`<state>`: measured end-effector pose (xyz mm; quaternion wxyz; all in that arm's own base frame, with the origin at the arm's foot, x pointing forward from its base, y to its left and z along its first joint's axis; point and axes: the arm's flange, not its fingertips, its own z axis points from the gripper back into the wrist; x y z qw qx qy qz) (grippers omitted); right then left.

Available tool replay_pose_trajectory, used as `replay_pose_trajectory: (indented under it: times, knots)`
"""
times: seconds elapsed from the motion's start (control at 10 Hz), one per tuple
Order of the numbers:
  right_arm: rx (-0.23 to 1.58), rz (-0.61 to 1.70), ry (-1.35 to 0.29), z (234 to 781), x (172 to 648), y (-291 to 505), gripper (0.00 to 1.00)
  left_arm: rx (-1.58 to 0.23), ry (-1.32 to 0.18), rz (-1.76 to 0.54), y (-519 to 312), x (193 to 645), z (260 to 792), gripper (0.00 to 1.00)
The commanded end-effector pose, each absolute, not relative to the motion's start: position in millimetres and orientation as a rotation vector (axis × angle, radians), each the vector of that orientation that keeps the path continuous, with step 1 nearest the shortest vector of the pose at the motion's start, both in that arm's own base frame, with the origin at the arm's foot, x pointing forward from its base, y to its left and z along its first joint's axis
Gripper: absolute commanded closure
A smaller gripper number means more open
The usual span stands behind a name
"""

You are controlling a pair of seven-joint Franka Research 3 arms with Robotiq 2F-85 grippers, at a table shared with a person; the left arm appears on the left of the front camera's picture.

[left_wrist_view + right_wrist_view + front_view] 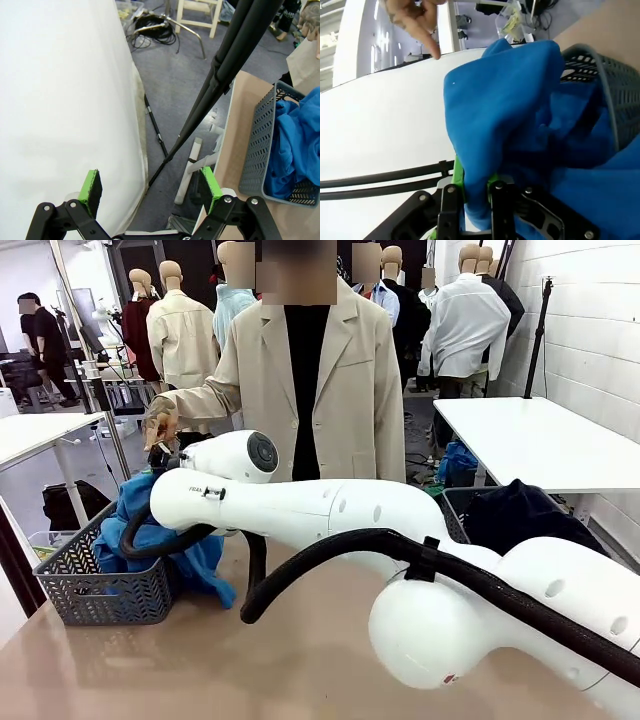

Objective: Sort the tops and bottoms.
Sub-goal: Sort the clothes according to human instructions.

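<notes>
Tabletop layout placed a grey basket (95, 585) at left. Right gripper (472, 187) pinched a blue top (510, 110) above it; release only once centred inside. Left gripper (150, 187) stood spread, empty.

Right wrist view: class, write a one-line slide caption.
Right gripper shut on a blue top beside the grey basket, a person's hand above.

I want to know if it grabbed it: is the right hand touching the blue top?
Touching. The right wrist view shows the right hand shut on a fold of the blue top.
</notes>
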<state>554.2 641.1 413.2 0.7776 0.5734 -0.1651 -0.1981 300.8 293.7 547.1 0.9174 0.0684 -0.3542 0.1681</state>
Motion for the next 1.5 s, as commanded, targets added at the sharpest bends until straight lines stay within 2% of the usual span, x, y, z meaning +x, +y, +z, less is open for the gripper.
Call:
replay_pose_trajectory:
  times: [0.0,0.4,0.6,0.9,1.2,1.4]
  knots:
    - [1.305,-0.413,-0.356,428.3,548.6,641.8,1.0,0.141,-0.724,0.367,292.9,300.8,546.5,0.0]
    - [1.296,-0.421,-0.354,431.8,546.9,643.0,1.0,0.141,-0.724,0.367,292.9,300.8,546.5,0.0]
    - [0.986,-0.264,-0.278,428.2,570.0,680.4,1.0,0.141,-0.724,0.367,292.9,300.8,546.5,0.0]
    - [0.746,0.019,-0.256,422.3,578.7,709.2,1.0,0.141,-0.724,0.367,292.9,300.8,546.5,0.0]
    - [0.725,0.138,-0.142,413.6,587.4,736.0,1.0,0.141,-0.724,0.367,292.9,300.8,546.5,0.0]
    - [0.715,0.141,-0.128,413.2,592.9,748.5,1.0,0.141,-0.724,0.367,292.9,300.8,546.5,0.0]
